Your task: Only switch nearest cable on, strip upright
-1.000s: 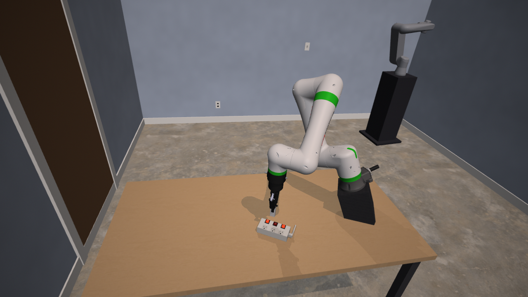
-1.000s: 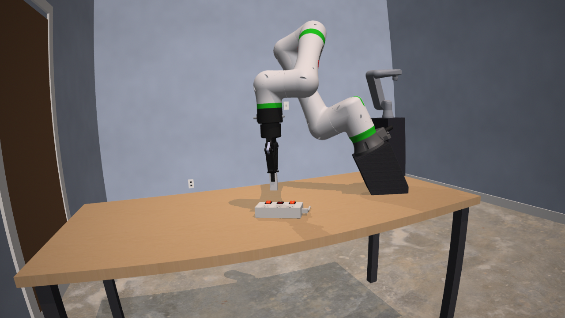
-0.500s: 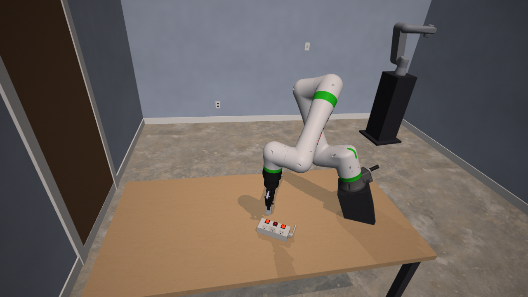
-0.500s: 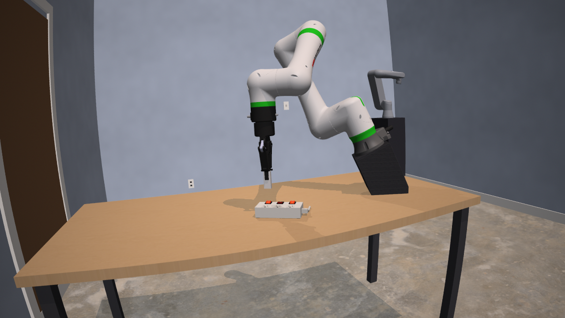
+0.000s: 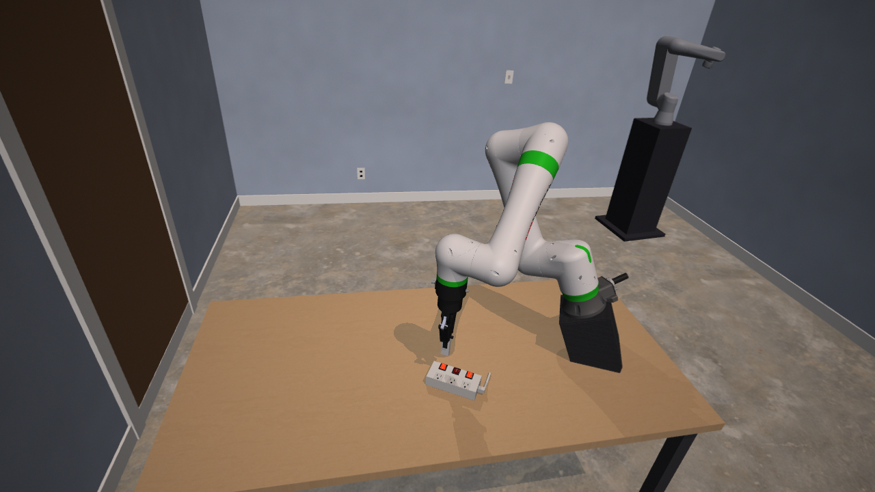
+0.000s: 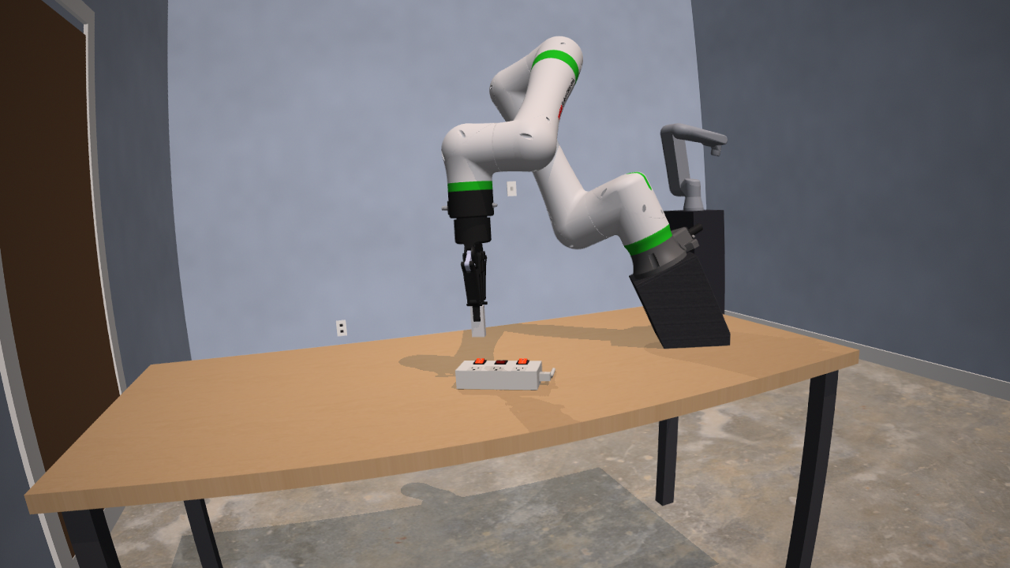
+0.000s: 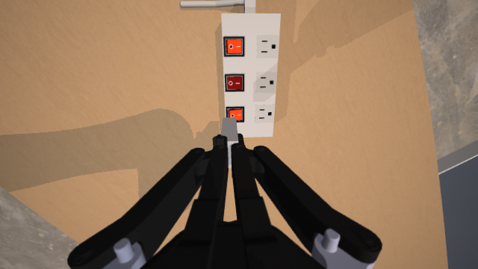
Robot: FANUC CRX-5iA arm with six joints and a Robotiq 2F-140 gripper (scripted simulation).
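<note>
A white power strip [image 5: 455, 379] lies face up on the wooden table; it also shows in the exterior view [image 6: 498, 374] and the wrist view [image 7: 249, 75]. Its short cable stub [image 7: 213, 4] is at the far end in the wrist view. The switch nearest the cable [image 7: 234, 46] glows bright red. The middle switch [image 7: 234, 82] is dark red. The switch farthest from the cable [image 7: 235, 113] glows bright red, partly hidden by my fingertip. My gripper [image 7: 229, 128] [image 5: 445, 350] is shut with nothing between its fingers. It hangs upright a little above the strip's far-from-cable end, [image 6: 478, 328].
The arm's black base [image 5: 590, 339] stands on the table to the right of the strip. A black pedestal with a grey fixture [image 5: 648, 177] stands on the floor behind. The table's front edge is close in front of the strip in the top view.
</note>
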